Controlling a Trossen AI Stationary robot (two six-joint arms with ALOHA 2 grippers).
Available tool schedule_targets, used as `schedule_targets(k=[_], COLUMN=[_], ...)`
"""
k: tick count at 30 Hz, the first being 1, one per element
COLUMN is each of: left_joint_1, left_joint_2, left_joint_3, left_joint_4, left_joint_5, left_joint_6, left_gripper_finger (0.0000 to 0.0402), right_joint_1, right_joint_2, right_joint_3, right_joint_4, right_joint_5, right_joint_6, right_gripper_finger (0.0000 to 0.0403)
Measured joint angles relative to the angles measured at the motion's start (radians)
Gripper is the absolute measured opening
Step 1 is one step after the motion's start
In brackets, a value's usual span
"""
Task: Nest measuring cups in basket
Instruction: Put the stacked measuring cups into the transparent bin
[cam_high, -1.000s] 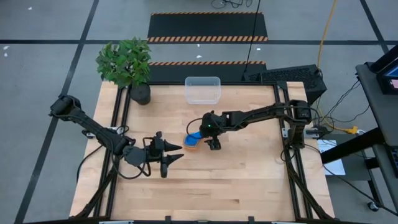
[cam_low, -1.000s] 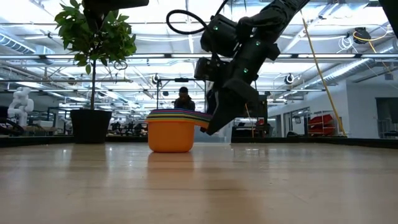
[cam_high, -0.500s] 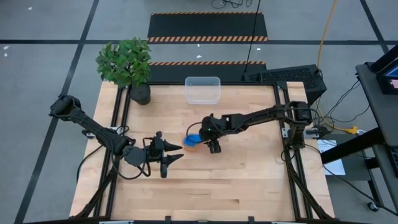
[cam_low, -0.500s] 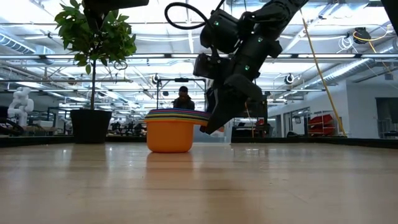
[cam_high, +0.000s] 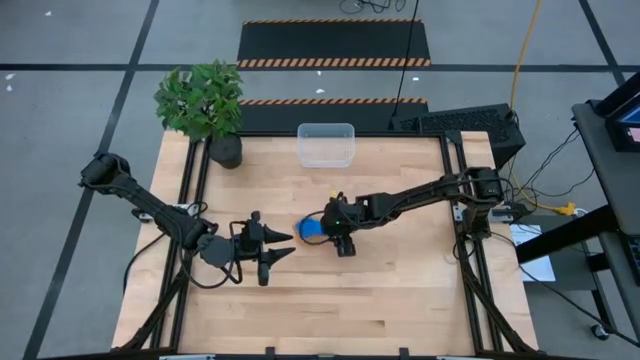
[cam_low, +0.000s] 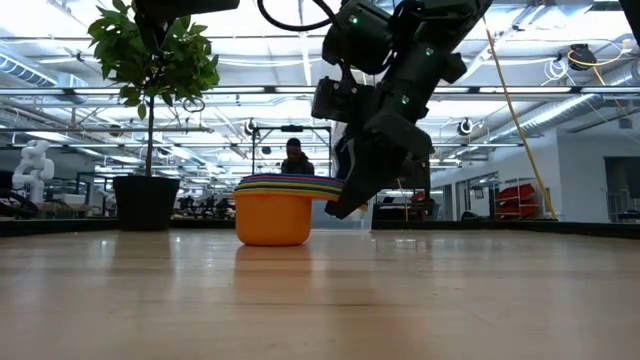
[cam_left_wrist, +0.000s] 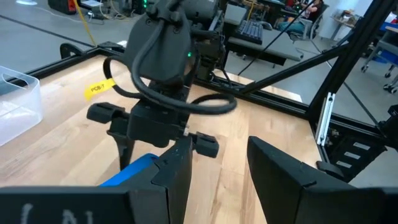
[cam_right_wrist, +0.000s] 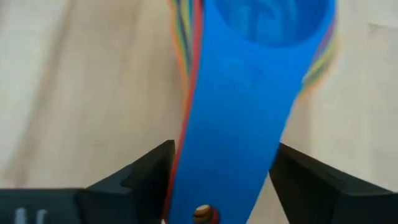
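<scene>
plant pot (cam_high: 226, 150) back-left | basket (cam_high: 326, 145) beside it | cups (cam_high: 312, 229) mid-table

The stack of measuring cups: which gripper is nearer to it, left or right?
Right. The right gripper is at the handles of the stacked measuring cups, its jaws on either side of them. The left gripper waits apart, toward the table's left.

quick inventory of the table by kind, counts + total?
Nested stack of measuring cups: 1 stack; single cups cannot be counted
Clear basket: 1
Potted plant: 1
Robot arms: 2, left gripper, right gripper
Total: 5
</scene>
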Motion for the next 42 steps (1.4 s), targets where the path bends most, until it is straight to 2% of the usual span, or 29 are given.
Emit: schedule_targets(k=[3, 8, 26, 36, 42], left_joint_1=[0.0, 0.0, -0.007, -0.049, -0.061], left_joint_2=[0.0, 0.0, -0.001, -0.001, -0.001], left_joint_3=[0.0, 0.0, 0.0, 0.0, 0.0], left_joint_4=[0.0, 0.0, -0.002, -0.001, -0.001], left_joint_5=[0.0, 0.0, 0.001, 0.002, 0.002], left_joint_6=[0.0, 0.0, -0.004, -0.005, -0.001], left_gripper_finger=[0.0159, 0.0159, 0.0159, 0.0159, 0.0159], right_joint_1=[0.002, 0.0, 0.036, 0.036, 0.032], right_joint_2=[-0.001, -0.001, -0.024, -0.024, -0.024], right_joint_3=[0.0, 0.0, 0.0, -0.094, -0.111], right_joint_4=[-0.022, -0.047, -0.051, 0.134, 0.163], right_joint_5=[0.06, 0.062, 0.062, 0.059, 0.058], right_joint_6=[-0.005, -0.007, -0.027, -0.079, -0.105], right_gripper_finger=[0.0261, 0.028, 0.0254, 0.0254, 0.0253])
